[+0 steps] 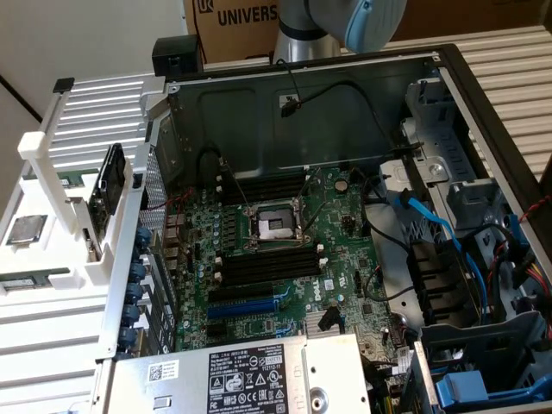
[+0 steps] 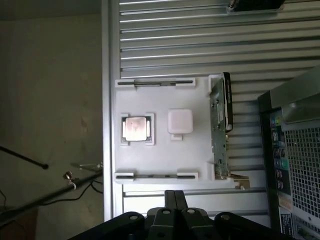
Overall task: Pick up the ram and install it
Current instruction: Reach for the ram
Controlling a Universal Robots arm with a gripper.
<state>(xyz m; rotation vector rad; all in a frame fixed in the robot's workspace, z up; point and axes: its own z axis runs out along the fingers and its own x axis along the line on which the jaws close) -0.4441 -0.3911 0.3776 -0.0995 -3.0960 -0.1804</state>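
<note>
My pincer is pressed shut with nothing between its fingers, above the ribbed tabletop. Nearest to it, the ram sits on edge in the clips of a white holder, along the holder's side closest to me. A similar stick lies along the opposite side. Between them rest a processor and a tall white post with a square top. An upright expansion card stands at the holder's end, toward the open computer case.

As I judge it, shut fingers would strike the thin stick's top rather than straddle it. A skewed approach could clip the card or the clips. The memory slots sit near cables, so a tilted stick could jam.
</note>
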